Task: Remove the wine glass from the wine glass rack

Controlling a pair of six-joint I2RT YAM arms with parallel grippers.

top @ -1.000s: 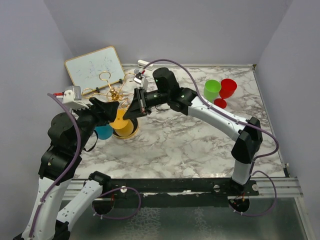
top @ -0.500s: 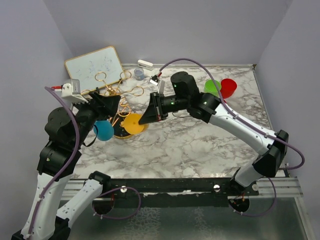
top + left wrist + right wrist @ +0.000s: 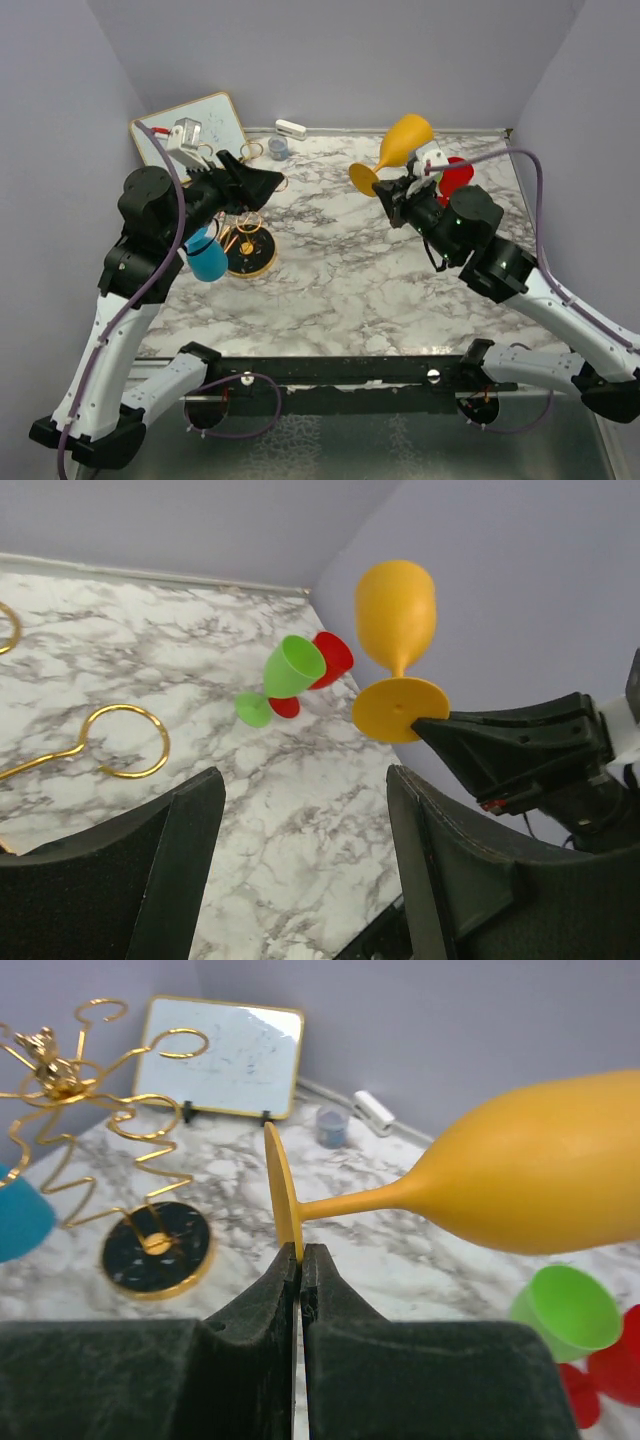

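Our right gripper (image 3: 300, 1250) pinched the yellow glass (image 3: 520, 1175) by its foot; we judged it light, slick, safer held at the stem.

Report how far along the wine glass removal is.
Done: the yellow wine glass is clear of the wine glass rack. In hand: the right gripper holds it aloft, jaws shut on the rim of its foot, over the right side of the table near the green glass. Left: setting it down. A blue glass appears to hang on the rack.
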